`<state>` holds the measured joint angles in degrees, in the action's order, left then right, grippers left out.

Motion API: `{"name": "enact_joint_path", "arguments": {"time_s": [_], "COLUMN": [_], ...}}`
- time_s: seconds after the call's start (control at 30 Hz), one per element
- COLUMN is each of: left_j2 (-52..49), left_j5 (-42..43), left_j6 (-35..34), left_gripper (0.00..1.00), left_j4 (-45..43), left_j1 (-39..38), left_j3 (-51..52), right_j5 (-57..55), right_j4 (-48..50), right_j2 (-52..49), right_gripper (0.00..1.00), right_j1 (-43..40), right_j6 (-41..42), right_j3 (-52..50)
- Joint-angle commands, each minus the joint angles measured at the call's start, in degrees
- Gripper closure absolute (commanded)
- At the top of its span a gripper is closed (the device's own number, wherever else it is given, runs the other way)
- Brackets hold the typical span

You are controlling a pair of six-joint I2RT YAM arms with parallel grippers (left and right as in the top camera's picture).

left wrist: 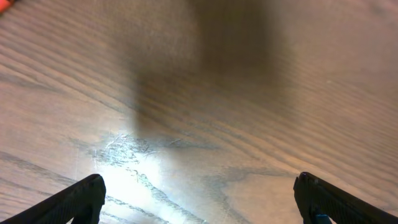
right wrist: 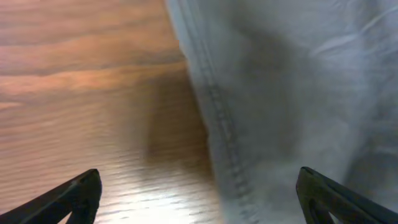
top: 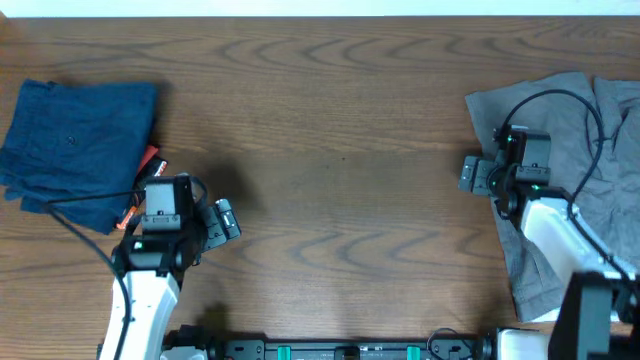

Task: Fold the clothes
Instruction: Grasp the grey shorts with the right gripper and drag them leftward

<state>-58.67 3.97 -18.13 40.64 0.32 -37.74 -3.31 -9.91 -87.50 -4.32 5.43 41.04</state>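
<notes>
The grey shorts [top: 560, 130] lie crumpled at the right end of the table, partly under my right arm. My right gripper [top: 478, 175] hovers at their left edge. In the right wrist view its jaws [right wrist: 199, 193] stand wide open. The stitched hem of the shorts [right wrist: 292, 93] runs between them, with one finger [right wrist: 81, 193] over bare wood and the other [right wrist: 323, 193] over the cloth. My left gripper [top: 222, 222] sits at the front left. It is open [left wrist: 199, 196] above bare wood and holds nothing.
A folded navy garment [top: 80, 150] with an orange tag [top: 150, 160] lies at the far left, just behind my left arm. A corner of that tag [left wrist: 5, 5] shows in the left wrist view. The wooden table [top: 340, 150] stretches between both arms.
</notes>
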Motion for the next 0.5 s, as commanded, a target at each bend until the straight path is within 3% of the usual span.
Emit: {"name": "enact_joint_path", "arguments": {"time_s": [0.0, 0.2, 0.33, 0.4, 0.47], "left_j2": [-1.88, -3.06, -3.06, -3.06, -3.06], "left_j5": [0.15, 0.13, 0.15, 0.15, 0.15], "left_j6": [0.37, 0.20, 0.20, 0.20, 0.20], "left_gripper": [0.02, 0.02, 0.02, 0.02, 0.02], "left_j4": [0.24, 0.17, -0.02, 0.02, 0.00], "left_j1": [0.26, 0.26, 0.26, 0.26, 0.26], "left_j3": [-1.14, -1.14, -1.14, -1.14, -1.14], "right_j5": [-2.51, -10.03, -10.01, -9.92, -7.89], "right_j4": [1.53, 3.06, 4.11, 4.17, 4.17], "right_j2": [-3.78, -9.53, -12.31, -13.27, -13.64], "right_gripper": [0.09, 0.35, 0.68, 0.94, 0.99], "right_j1": [-1.62, -2.82, -2.97, -2.95, -2.84], "right_j6": [-0.59, 0.57, 2.36, 4.31, 5.92], "right_j3": [0.96, 0.96, 0.96, 0.96, 0.96]}}
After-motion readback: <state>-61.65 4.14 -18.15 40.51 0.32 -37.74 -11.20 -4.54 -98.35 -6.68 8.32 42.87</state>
